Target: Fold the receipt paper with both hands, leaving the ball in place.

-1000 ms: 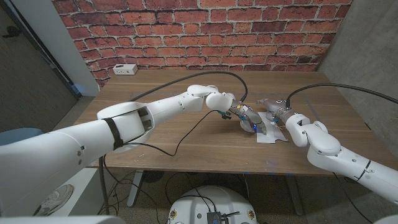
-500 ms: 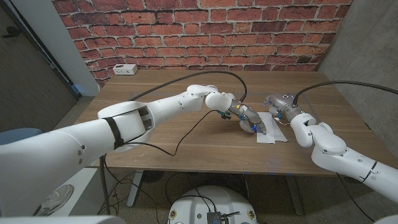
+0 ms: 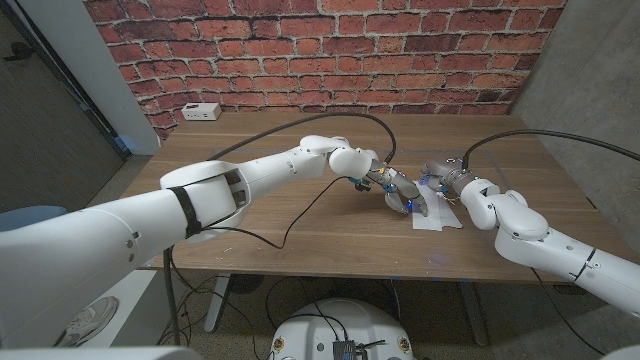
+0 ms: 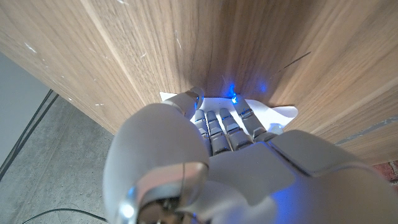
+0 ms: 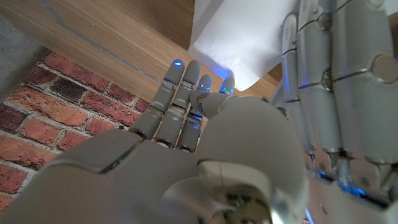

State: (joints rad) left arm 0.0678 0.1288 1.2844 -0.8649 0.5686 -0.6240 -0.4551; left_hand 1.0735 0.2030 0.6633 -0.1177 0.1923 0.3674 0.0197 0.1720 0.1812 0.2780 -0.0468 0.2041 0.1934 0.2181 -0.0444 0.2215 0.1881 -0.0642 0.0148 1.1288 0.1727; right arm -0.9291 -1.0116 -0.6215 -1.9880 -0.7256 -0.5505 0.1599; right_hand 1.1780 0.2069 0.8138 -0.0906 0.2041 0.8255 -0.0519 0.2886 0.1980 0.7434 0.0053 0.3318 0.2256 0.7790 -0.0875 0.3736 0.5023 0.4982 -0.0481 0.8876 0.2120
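The white receipt paper (image 3: pixel 438 219) lies on the wooden table (image 3: pixel 285 135) right of centre. My left hand (image 3: pixel 396 189) reaches over its left part, and its fingers (image 4: pixel 229 127) press down on the paper (image 4: pixel 281 115). My right hand (image 3: pixel 441 174) hovers just behind the sheet, close to the left hand. In the right wrist view its fingers (image 5: pixel 180 93) stretch out beside a raised corner of the paper (image 5: pixel 236 37), with the left hand's fingers (image 5: pixel 336 68) alongside. Nothing sits in the right hand.
A small white box (image 3: pixel 203 111) stands at the table's back left corner. A black cable (image 3: pixel 300 215) loops from the left wrist over the table back to the left arm. A brick wall runs behind the table.
My right hand first drew away from the paper to the right, then came forward and left, closer to the left hand. The left hand has stayed on the paper.
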